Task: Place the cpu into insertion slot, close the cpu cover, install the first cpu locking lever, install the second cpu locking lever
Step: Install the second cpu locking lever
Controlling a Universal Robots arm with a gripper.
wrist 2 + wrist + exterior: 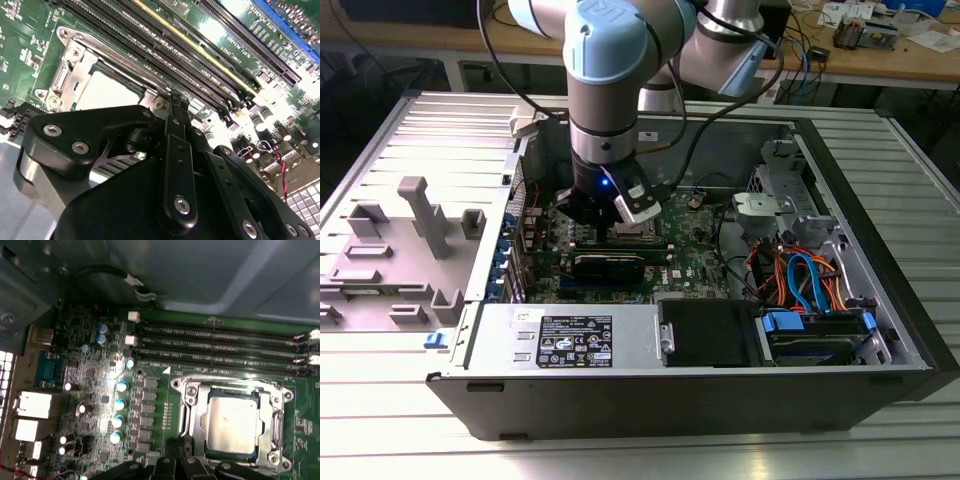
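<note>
The cpu (232,424), a dull silver square, lies in the insertion slot (186,412) on the green board. Over it sits the cpu cover (272,412), a silvery frame lying flat around the chip. In the second wrist view the cpu (107,92) and the cpu cover (75,65) show just beyond my gripper (172,104). The black fingers are shut together, with nothing visible between them, and their tips sit at the socket's rim. In the exterior view the gripper (610,225) hangs low over the board inside the open computer case (880,250).
Long black memory slots (220,347) run beside the socket. Capacitors (120,405) stand on its other side. The case holds a silver power supply (705,335), orange and blue cables (810,280) and a drive cage (775,190). A grey fixture (420,215) stands at the exterior view's left.
</note>
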